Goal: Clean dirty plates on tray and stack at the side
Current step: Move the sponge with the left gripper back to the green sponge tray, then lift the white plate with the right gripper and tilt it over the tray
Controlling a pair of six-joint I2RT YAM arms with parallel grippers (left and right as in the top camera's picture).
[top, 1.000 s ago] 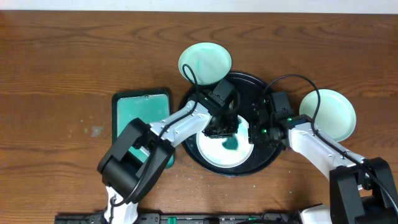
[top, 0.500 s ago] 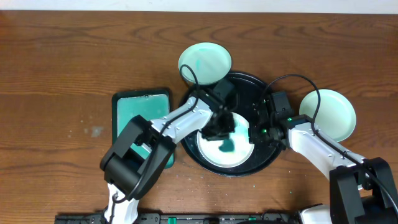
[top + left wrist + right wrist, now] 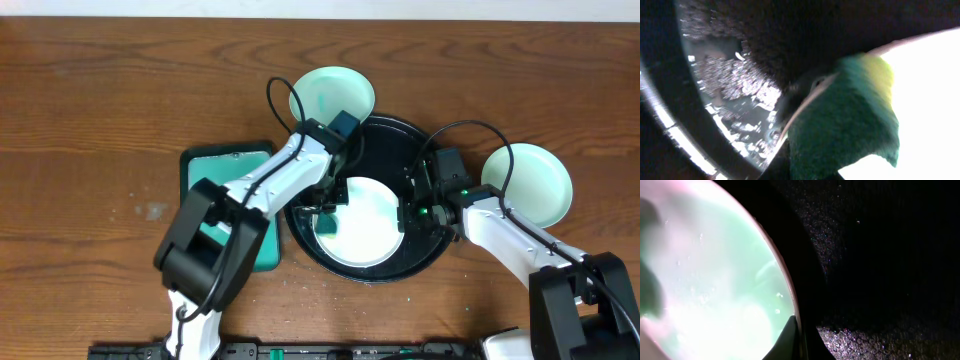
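Overhead view: left gripper [image 3: 325,212], pinching a green sponge [image 3: 845,125], is wiping the white plate [image 3: 362,222] on the black tray [image 3: 385,140] while right gripper [image 3: 408,212] is clamping its rim; two mint plates [image 3: 332,95] are waiting on the counter [image 3: 100,100], unstacked.

Both arms crowding the tray [image 3: 385,135]; open table [image 3: 90,100] far left.

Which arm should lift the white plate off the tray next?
Right, probably. The right hand is shut at the white plate's right rim, nearest the clean plate beside the tray. The left hand is shut on the sponge.
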